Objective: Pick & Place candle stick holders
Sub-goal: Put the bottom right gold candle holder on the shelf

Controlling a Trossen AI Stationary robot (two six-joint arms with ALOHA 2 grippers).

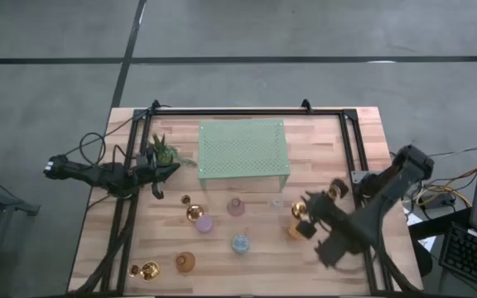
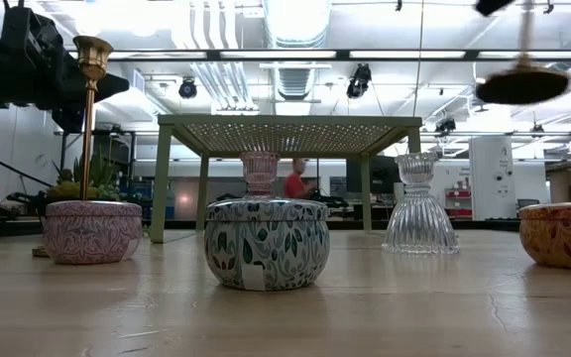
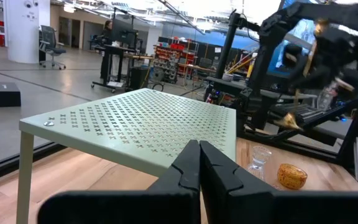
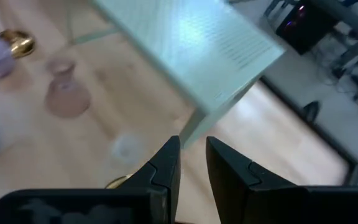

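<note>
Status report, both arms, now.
Left gripper shut, empty, beside potted plant. Right gripper holds gold candlestick in the air above the table. Orange holder sits below it; green stand close by.

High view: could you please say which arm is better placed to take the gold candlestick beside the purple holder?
Left: its shut claw is near that gold candlestick; the right claw is farther.

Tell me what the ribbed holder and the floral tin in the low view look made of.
Ribbed holder: likely clear glass; the background shows through its fluted sides. Floral tin: probably printed metal, judging by its rolled lid rim and glossy leaf pattern, though ceramic can't be excluded.
</note>
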